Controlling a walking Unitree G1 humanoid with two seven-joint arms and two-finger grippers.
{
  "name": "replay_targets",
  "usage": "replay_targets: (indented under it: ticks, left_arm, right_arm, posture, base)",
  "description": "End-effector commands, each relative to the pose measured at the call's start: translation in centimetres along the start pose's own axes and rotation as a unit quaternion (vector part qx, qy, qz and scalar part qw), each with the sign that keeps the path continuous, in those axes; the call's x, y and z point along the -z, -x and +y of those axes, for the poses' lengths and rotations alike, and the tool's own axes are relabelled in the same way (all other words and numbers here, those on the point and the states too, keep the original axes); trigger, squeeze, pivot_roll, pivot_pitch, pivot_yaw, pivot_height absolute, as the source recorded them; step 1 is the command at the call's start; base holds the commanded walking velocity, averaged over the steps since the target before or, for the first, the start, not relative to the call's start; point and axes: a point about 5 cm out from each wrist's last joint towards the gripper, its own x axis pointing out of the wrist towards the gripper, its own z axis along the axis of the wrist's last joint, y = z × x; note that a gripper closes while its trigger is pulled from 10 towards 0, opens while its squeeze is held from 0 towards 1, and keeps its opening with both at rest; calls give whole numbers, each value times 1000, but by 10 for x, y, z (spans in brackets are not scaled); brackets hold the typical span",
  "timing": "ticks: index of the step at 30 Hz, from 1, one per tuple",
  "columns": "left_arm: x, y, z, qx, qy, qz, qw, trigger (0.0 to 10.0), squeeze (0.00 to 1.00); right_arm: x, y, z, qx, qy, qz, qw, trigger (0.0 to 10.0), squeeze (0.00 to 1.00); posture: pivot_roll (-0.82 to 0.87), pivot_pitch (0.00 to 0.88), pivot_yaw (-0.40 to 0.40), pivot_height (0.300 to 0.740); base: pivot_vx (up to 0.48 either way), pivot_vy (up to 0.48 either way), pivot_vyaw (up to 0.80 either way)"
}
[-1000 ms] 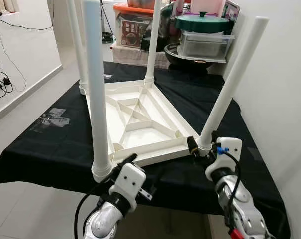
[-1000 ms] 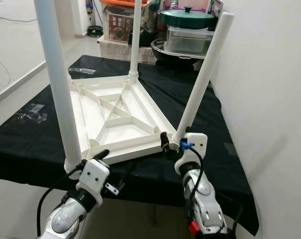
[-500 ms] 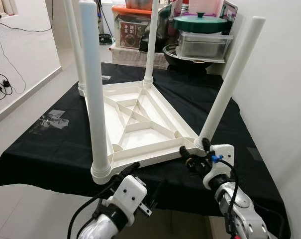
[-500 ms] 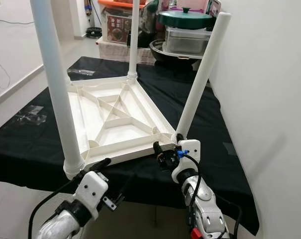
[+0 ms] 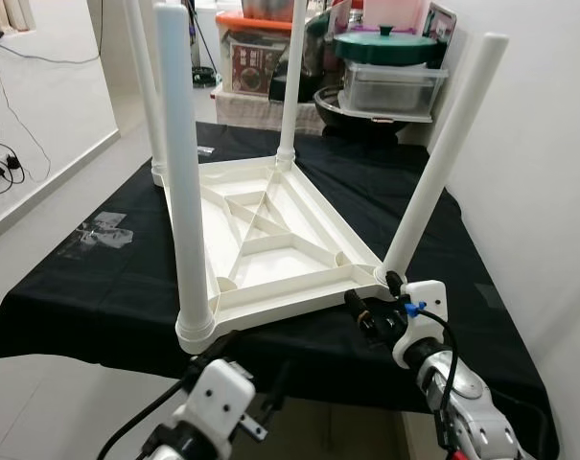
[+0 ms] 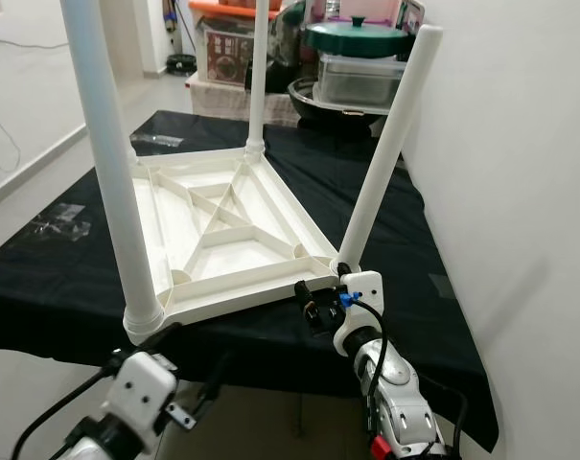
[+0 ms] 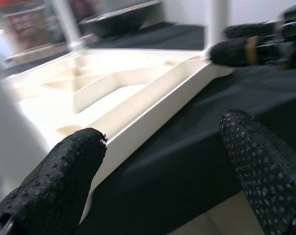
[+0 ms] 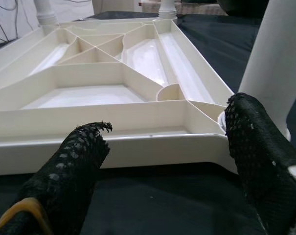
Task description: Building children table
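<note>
The right tool (image 6: 320, 309) hangs released at the near right corner of the upturned children's table (image 5: 270, 230), its black fingers (image 8: 79, 171) spread just short of the rim, with the tilted near-right leg (image 5: 443, 153) rising directly beyond. The left tool (image 7: 162, 161), also released, sits about as high but farther back, off the near left corner above the table level. I judge the right arm better placed, since the table's long axis runs away from the robot and the leaning leg stands closest to that side.
</note>
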Motion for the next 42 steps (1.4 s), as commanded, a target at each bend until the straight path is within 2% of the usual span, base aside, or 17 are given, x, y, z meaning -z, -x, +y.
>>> replay_targets:
  ticks: [1, 5, 16, 24, 28, 32, 34, 38, 42]
  left_arm:
    - [-1, 2, 3, -9, -1, 6, 1000, 10000, 0]
    - [2, 12, 1, -16, 2, 22, 1000, 10000, 0]
    - [6, 9, -1, -9, 11, 29, 999, 10000, 0]
    - [6, 9, -3, -5, 11, 30, 999, 10000, 0]
    - [4, 3, 0, -7, 6, 21, 1000, 10000, 0]
    - [4, -2, 1, -11, 5, 18, 1000, 10000, 0]
    - [4, -4, 0, -7, 6, 17, 1000, 10000, 0]
    - [4, -5, -2, -1, 6, 18, 1000, 10000, 0]
    - [5, -6, -4, 7, 9, 22, 1000, 10000, 0]
  right_arm:
    - [0, 0, -1, -3, 11, -2, 1000, 10000, 0]
    - [0, -3, -2, -2, 19, -5, 1000, 10000, 0]
    - [-2, -5, -2, 10, 24, -11, 1000, 10000, 0]
    - [-10, -10, -5, 24, 13, -27, 999, 10000, 0]
    - [-13, -13, -7, 33, 30, -30, 999, 10000, 0]
    - [-15, -16, -6, 50, 24, -32, 998, 10000, 0]
    - [-19, -19, -11, 83, 12, -38, 996, 10000, 0]
    - [-23, -20, -17, 107, 16, -41, 993, 10000, 0]
    - [-26, -24, -21, 106, 4, -42, 993, 10000, 0]
  posture:
    - [66, 1, -93, 740]
    - [71, 0, -99, 740]
    - [65, 0, -90, 740]
    - [65, 0, -93, 740]
    - [68, 0, -95, 740]
    - [66, 0, -94, 740]
    - [64, 0, -90, 740]
    - [61, 0, -87, 740]
    - [62, 0, -90, 740]
  base:
    - [0, 0, 0]
    - [0, 0, 164]
    - [0, 0, 777]
    - [0, 0, 0]
    - [0, 0, 709]
    - [0, 0, 681]
    - [0, 0, 0]
    - [0, 0, 0]
    - [0, 0, 0]
